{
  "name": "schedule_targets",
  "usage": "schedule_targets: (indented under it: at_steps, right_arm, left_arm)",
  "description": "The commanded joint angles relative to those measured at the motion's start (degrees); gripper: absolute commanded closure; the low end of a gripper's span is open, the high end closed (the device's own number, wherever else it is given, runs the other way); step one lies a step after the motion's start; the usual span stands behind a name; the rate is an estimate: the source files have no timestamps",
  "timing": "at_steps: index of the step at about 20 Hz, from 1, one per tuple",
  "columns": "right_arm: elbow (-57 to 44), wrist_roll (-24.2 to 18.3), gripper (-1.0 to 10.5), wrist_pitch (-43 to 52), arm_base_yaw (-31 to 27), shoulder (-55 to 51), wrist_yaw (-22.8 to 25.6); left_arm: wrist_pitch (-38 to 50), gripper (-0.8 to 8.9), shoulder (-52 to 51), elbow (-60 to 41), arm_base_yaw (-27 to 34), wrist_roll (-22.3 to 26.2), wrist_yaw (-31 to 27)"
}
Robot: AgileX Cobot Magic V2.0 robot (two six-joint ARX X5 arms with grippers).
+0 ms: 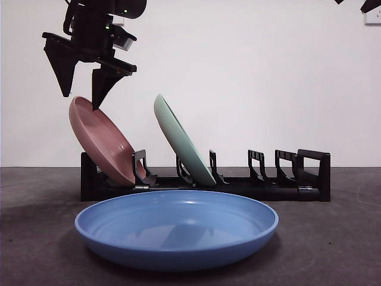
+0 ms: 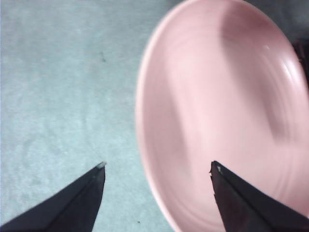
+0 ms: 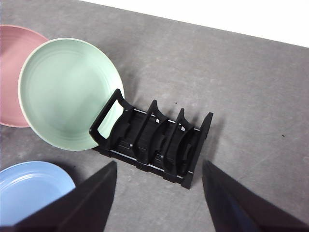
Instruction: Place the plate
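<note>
While the left pincer [image 1: 83, 101] hangs at the upper left of the front view, its jaws stand spread and hold nothing — one tip on each side of the pink plate's [image 1: 102, 142] top rim, apparently just clear of it. That plate leans in the end slot of the black rack [image 1: 280, 182], at the left of the frame, tilted back. Two slots along, the green plate [image 1: 181, 142] leans the same way, apart from the pink one. Further slots to the right stand unfilled. Low in the foreground, the blue plate [image 1: 177, 229] lies flat on the dark worktop [image 1: 339, 238]. To finish well, I judge the pincer should rise straight — any sideways drift could nudge the rim and tip the plate. The right pincer [image 3: 159, 203], also wide apart and holding nothing, waits high above the rack.
</note>
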Motion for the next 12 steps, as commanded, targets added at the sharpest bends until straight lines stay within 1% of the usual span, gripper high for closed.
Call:
schedule_targets:
  at_steps: [1,2,3,5,9,12]
  right_arm:
    - [0.90,0.59,6.7,0.61,0.46,0.46,0.00]
    - [0.90,0.57,6.7,0.61,0.68,0.46,0.00]
    - [0.90,0.57,6.7,0.61,0.72,0.46,0.00]
    - [0.90,0.57,6.7,0.61,0.72,0.46,0.02]
    - [0.90,0.59,6.7,0.57,0.72,0.46,0.02]
    - [0.90,0.59,6.7,0.55,0.72,0.46,0.02]
  left_arm:
    - [1.99,4.74,1.09,1.97,-0.28,-0.07,-0.63]
    - [2.64,4.76,1.09,1.97,-0.22,-0.07,-0.63]
    - [2.78,5.07,1.09,1.97,-0.22,-0.07,-0.63]
    - [2.69,6.12,1.16,1.97,-0.22,-0.07,-0.63]
    - [2.54,7.34,1.16,1.97,-0.17,-0.09,-0.63]
    - [2.29,7.25,1.16,1.97,-0.11,-0.07,-0.63]
